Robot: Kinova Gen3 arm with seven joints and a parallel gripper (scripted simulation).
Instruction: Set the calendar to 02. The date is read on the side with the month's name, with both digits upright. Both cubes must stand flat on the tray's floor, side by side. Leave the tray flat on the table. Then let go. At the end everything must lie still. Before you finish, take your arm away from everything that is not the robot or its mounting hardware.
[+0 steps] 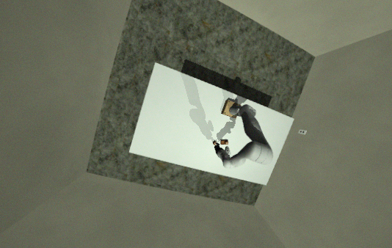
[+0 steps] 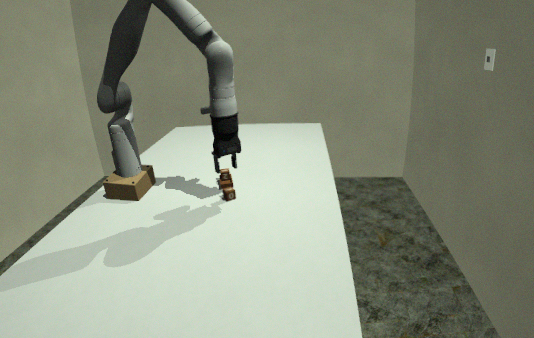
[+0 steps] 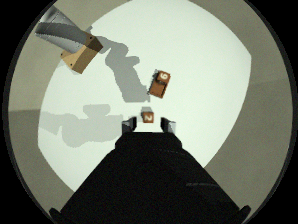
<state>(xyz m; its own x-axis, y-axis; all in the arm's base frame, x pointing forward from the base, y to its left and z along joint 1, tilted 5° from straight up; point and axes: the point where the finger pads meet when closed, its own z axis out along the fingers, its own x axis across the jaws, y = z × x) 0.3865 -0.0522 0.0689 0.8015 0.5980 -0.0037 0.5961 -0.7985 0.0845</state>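
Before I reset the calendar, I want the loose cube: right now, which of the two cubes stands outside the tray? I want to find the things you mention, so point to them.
The cube showing 2 (image 3: 148, 117); the other sits in the tray (image 3: 158, 90).

White tbl (image 1: 174, 110) (image 2: 277, 240) (image 3: 200, 55) on mottled grey-green flr (image 1: 167, 40) (image 2: 392, 230), plain beige-grey walls (image 1: 31, 92) (image 2: 292, 65), dim lt.

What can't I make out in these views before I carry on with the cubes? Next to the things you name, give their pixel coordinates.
- Month's name on the tray (image 3: 158, 91): too small and blurred, every view.
- Digit on the exterior view's nearest cube (image 2: 229, 194) (image 3: 148, 117): too blurred.
- Undersides of both cubes: face down, all views.
- Arm's upper bend: cut off by exterior's top edge.
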